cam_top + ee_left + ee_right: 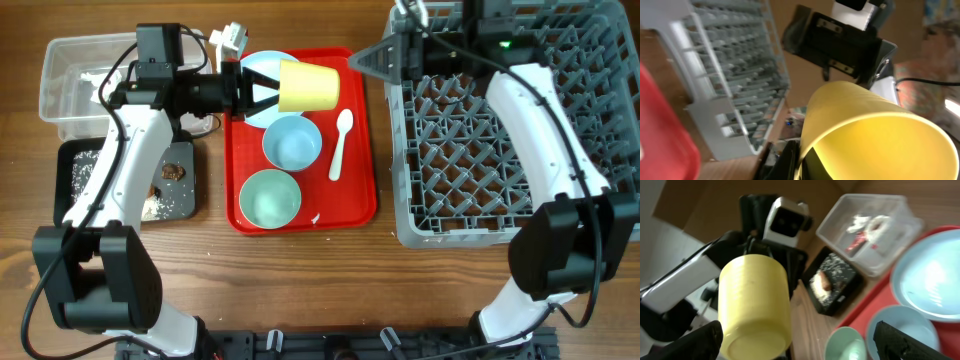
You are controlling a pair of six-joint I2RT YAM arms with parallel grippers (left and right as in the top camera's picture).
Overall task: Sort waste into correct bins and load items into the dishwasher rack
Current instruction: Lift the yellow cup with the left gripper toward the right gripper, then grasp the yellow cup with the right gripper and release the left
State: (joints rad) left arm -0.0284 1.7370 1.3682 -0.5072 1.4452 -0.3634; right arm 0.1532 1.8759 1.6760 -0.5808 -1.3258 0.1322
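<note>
My left gripper is shut on the rim of a yellow cup and holds it on its side above the red tray. The cup fills the lower right of the left wrist view, and the right wrist view shows its base. My right gripper is open and empty, just right of the cup, at the left edge of the grey dishwasher rack. On the tray lie a blue plate, a blue bowl, a green bowl and a white spoon.
A clear bin holding wrappers stands at the far left. A black bin with food scraps stands in front of it. The rack also shows in the left wrist view.
</note>
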